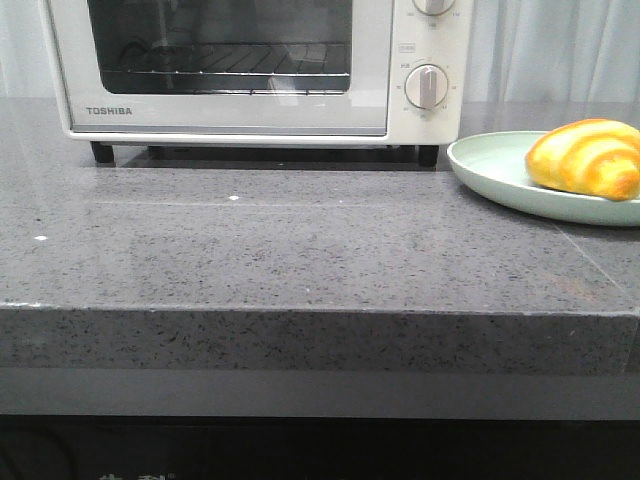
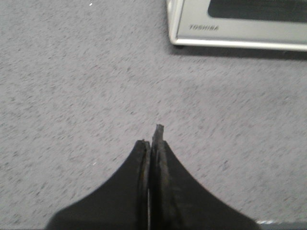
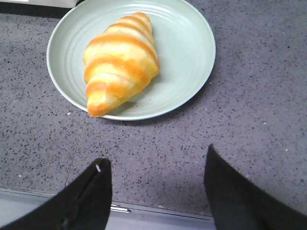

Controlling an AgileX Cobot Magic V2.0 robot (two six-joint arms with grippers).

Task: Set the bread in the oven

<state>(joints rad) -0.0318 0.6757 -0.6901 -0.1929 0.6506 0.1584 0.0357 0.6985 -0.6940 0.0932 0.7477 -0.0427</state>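
Clearly we have the right pincer [image 3: 156, 184] nearer: its fingers stand wide apart over the bench [image 1: 300, 250], and the bread [image 3: 120, 62] lies ahead and to the left of the gap's middle, on the plate [image 3: 187, 52], its long axis slanting across our line of reach. Our left pincer [image 2: 152, 143] is pressed together, empty, near the oven [image 1: 250, 70], whose door is up. We count one bread, one plate, one oven, two pincers

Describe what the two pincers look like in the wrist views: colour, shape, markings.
Both are plain black. The left pincer has tapering fingers with ribbed inner edges; the right pincer has two broad, pointed fingers, one showing a small pale mark. No cables or lettering are visible.
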